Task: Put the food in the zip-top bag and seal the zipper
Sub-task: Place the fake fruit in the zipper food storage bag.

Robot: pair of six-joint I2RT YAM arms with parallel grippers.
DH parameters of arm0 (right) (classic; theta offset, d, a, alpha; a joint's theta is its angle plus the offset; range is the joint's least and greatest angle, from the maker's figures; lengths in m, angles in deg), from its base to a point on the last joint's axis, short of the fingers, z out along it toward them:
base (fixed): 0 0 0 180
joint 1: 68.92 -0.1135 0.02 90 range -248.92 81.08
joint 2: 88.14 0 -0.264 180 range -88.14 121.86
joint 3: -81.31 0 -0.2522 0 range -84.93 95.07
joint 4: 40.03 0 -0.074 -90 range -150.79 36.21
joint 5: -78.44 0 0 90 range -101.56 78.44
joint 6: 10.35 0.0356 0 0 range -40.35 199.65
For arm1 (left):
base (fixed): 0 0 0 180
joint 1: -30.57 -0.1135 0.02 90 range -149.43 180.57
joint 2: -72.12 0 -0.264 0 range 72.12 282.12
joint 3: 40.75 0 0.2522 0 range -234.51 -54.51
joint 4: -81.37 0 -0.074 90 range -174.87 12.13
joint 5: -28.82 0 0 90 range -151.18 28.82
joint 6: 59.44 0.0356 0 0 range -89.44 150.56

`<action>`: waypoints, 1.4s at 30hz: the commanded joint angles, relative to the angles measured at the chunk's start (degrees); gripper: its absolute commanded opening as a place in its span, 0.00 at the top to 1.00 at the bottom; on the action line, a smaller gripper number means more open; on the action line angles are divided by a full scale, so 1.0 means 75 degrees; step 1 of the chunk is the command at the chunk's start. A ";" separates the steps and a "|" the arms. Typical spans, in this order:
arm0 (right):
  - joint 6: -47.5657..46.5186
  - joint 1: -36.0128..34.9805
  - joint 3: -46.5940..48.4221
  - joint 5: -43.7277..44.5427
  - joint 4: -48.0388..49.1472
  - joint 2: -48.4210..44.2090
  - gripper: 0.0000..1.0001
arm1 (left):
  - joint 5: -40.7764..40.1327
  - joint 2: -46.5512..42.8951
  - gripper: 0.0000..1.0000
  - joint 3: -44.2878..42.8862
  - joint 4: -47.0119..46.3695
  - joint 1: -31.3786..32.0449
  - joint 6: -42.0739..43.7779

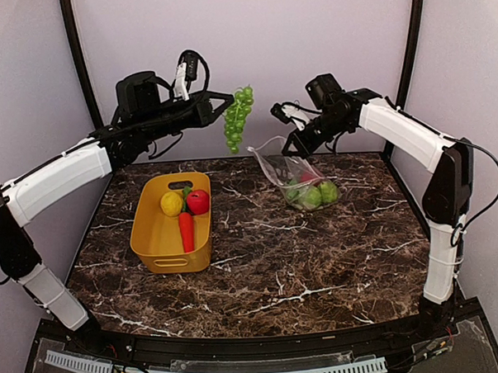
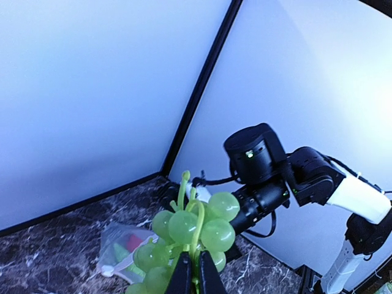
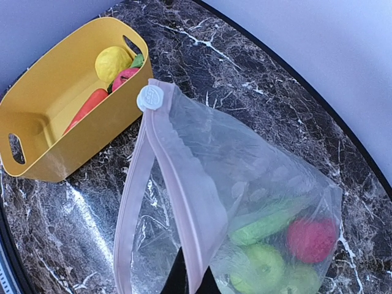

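I am reading the left gripper [image 1: 227,97] as pinched narrow on the grapes [image 1: 238,118]. The bunch is hanging just below its fingertips, well above the table [image 1: 261,268]. In the left wrist view the stem is sitting between the closed fingers [image 2: 184,277].

Below this gripper and back toward the bases, the basket [image 1: 156,240] is resting on the table. It is holding a lemon [image 1: 171,203], an apple [image 1: 198,202] and a carrot [image 1: 186,230].

The right gripper [image 1: 299,145] is clamping the zipper [image 3: 184,202] of the bag [image 1: 294,172], fingers closed on the pink strip. The slider [image 3: 151,97] is sitting at the strip's far end, away from the fingers. The bag is hanging below this gripper with its bottom on the table. A red fruit [image 3: 312,239] and green fruits [image 3: 257,266] are lying inside at the bottom. The grapes are hanging to the left of this gripper, apart from the bag.
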 commanded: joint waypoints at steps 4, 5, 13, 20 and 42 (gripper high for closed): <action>0.0384 -0.0090 0.0669 -0.0625 -0.0076 -0.0324 1.00 | 0.0275 0.0850 0.99 -0.0410 -0.2886 0.0601 -0.0484; 0.0447 -0.0086 0.0732 -0.0709 -0.0096 -0.0326 1.00 | 0.0361 0.1064 0.99 -0.0427 -0.3039 0.0614 -0.0491; 0.0756 -0.0090 0.0879 -0.1130 -0.0067 -0.0609 1.00 | 0.0212 0.2304 0.99 -0.0793 -0.3755 0.0627 -0.0348; 0.0774 -0.0089 0.0827 -0.1063 -0.0008 -0.0872 1.00 | -0.0045 0.2771 0.99 -0.0592 -0.3847 0.0628 -0.0179; 0.0693 0.0132 0.0854 0.0243 0.0085 -0.0610 1.00 | -0.0591 0.1948 0.99 0.0962 -0.4582 0.0633 -0.0003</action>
